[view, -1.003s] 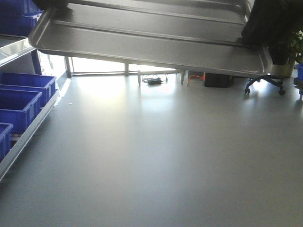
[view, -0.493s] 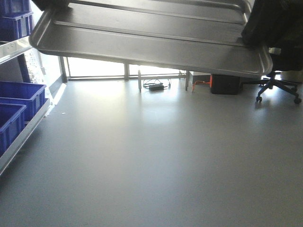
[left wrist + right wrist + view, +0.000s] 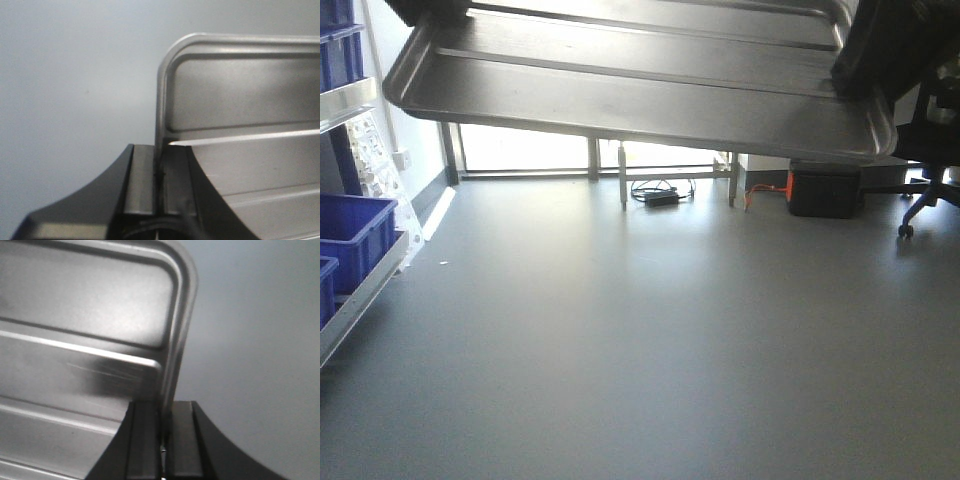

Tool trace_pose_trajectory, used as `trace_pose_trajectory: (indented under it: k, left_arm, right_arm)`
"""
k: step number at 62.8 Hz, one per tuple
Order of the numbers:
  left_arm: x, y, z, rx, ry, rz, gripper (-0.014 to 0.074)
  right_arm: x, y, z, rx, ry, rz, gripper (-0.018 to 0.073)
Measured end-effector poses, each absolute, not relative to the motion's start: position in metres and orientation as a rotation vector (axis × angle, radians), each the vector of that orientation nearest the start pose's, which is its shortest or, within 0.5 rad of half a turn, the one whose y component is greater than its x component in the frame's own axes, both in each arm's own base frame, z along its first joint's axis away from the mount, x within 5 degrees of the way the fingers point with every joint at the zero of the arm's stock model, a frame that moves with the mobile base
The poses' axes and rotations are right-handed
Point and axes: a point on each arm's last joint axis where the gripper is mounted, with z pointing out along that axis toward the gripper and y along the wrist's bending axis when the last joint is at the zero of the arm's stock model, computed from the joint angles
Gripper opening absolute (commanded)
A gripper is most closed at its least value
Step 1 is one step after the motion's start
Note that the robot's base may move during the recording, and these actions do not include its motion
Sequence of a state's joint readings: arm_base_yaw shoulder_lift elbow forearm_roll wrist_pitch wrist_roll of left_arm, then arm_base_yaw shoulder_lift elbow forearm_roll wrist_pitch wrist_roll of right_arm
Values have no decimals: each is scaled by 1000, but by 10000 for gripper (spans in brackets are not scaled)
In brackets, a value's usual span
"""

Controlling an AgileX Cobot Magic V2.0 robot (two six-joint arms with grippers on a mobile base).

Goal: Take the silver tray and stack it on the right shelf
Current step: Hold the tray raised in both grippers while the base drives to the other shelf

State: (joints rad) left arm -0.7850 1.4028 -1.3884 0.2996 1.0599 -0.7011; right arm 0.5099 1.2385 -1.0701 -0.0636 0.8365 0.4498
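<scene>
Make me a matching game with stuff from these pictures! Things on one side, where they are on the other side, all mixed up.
Things:
1. silver tray
2. blue bins
3. black box
4. chair

Places:
A. on the floor by the far wall
B. on the rack at the left
C. at the far right edge, with a wheel on the floor
D. up in the air, pinched by the left tool and the right tool

Pairs: 1-D, 2-B, 3-A, 4-C.
</scene>
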Motion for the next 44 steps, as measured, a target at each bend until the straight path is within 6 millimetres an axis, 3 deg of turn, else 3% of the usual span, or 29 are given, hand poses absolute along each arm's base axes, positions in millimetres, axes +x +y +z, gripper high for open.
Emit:
trace_pose_trajectory:
  k: [44]
  left_arm:
    - [222,-188,375,191,2499,-224,-93]
  right_arm:
    - [222,119,332,-110,2513,322,57]
